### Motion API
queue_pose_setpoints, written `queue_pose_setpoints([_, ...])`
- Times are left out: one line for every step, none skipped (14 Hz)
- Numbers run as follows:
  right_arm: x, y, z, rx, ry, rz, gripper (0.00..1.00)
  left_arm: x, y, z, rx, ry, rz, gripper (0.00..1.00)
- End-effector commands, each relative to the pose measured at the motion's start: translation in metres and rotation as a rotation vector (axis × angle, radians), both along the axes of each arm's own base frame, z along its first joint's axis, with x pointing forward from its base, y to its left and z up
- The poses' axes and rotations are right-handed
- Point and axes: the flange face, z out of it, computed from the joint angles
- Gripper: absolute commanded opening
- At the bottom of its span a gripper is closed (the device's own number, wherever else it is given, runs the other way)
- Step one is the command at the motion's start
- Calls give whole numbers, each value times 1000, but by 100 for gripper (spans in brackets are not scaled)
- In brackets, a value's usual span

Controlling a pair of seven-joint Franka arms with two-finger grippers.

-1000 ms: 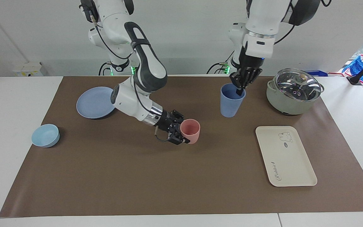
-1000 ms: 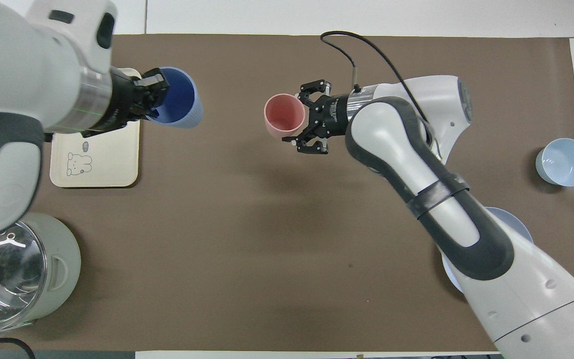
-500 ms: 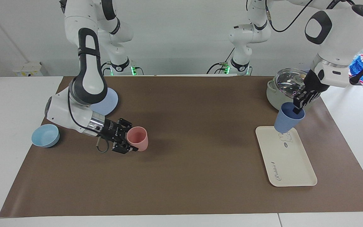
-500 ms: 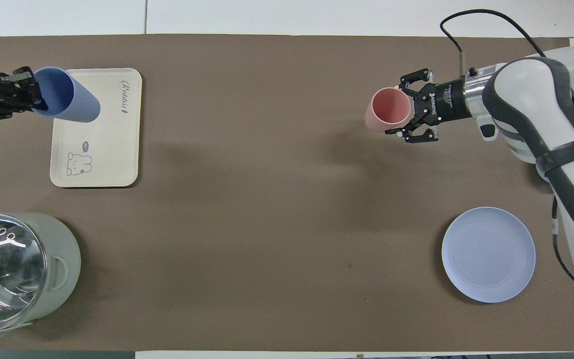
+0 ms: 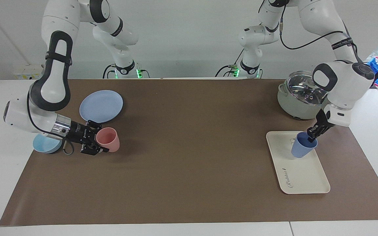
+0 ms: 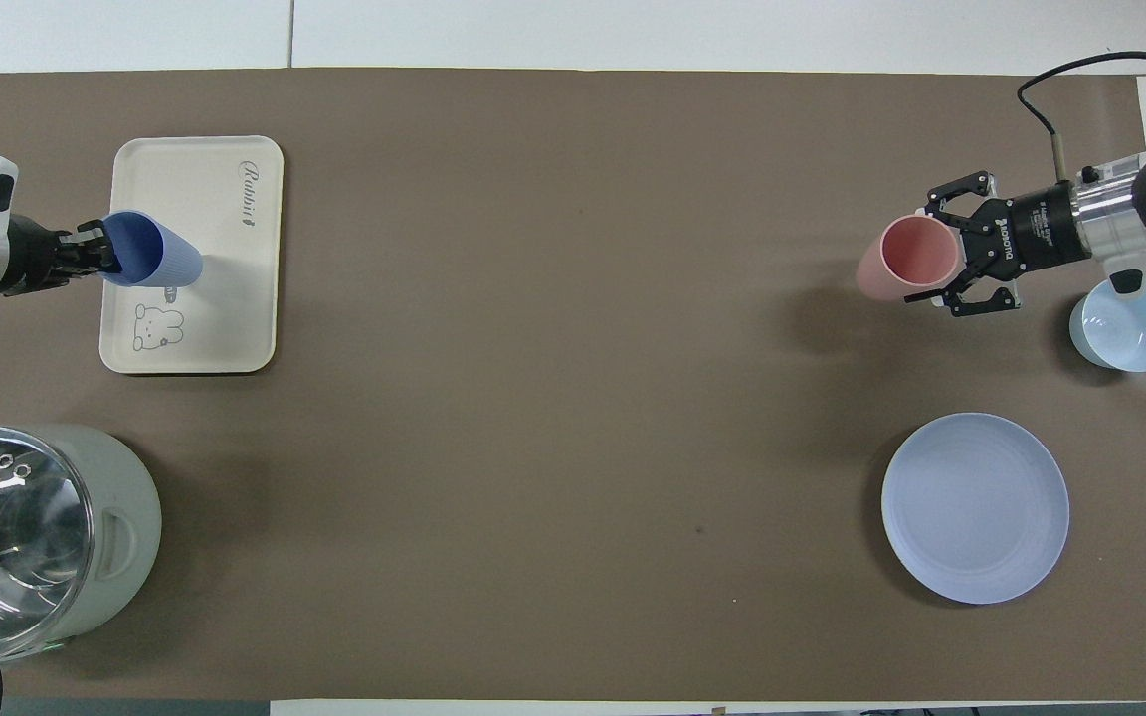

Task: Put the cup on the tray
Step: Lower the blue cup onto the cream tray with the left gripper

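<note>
Lowered: cup point(image 5: 302, 149) onto tray point(image 5: 307, 178), left gripper point(image 5: 313, 135) grasping | right gripper point(image 5: 101, 146) grasping pink tumbler point(image 5: 109, 140) | cups: 2

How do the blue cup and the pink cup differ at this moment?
The blue cup is periwinkle; the pink cup is salmon. The blue cup is over the tray, the pink cup over the brown mat. The left gripper pinches the blue cup's rim; the right gripper grips the pink cup's side. Both are tilted, handleless tumblers.
</note>
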Motion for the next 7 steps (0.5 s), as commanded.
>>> queue_pose_setpoints([14, -29, -20, 12, 20, 24, 0, -1, -4, -5, -23, -20, -16, 0])
queue_pose_setpoints([14, -37, -33, 17, 31, 32, 0, -1, -5, -8, -22, -19, -23, 0])
queue_pose_setpoints([25, -39, -36, 21, 23, 73, 0, 0, -5, -10, -21, -22, -24, 0])
queue_pose_setpoints([33, -43, -38, 19, 28, 104, 0, -1, -5, -14, -19, -25, -23, 0])
queue_pose_setpoints([38, -50, -38, 21, 28, 105, 0, 1, -7, -18, -17, -40, -23, 0])
queue_pose_setpoints([38, -54, -45, 23, 34, 105, 0, 3, -7, -26, -14, -40, -23, 0])
queue_pose_setpoints([38, -54, -52, 26, 42, 109, 0, 4, -6, -28, -13, -44, -25, 0])
